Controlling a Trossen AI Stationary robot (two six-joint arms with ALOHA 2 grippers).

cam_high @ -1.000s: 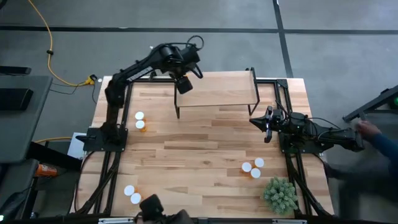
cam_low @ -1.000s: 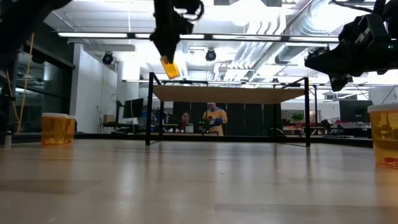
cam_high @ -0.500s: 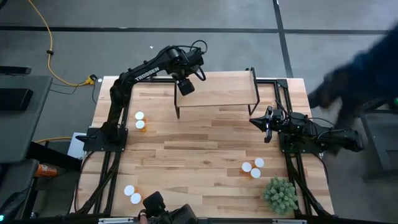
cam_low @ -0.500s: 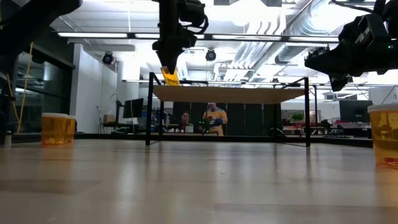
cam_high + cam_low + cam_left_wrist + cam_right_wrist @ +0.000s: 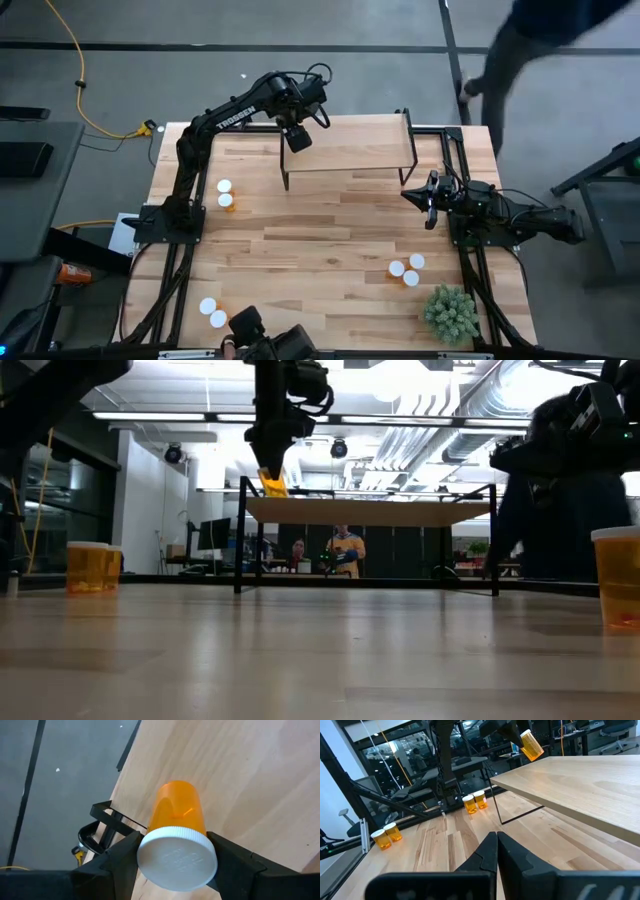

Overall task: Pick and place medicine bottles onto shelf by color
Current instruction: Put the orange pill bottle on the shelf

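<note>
My left gripper is shut on an orange pill bottle with a white cap, over the left end of the light-wood shelf. The bottle also shows in the low view just above the shelf board, and in the right wrist view. My right gripper is shut and empty, held above the table near its right edge. Other bottles stand on the table in three groups: left, near left and near right. My left gripper pinches the bottle's white cap between its two fingers, one on each side of the cap's rim. The fingers come from above, pointing down. The bottle hangs below them, base down and a little tilted, just over the shelf's left end.
A green bushy plant stands at the near right corner. The shelf's thin black legs stand at its ends. A person walks beyond the table's far right corner. Bare tabletop lies in front of the shelf.
My left gripper has gone down a little toward the shelf's left end with the bottle, which now hangs lower, close over the board. A person has walked past the table's right side toward its far corner.
</note>
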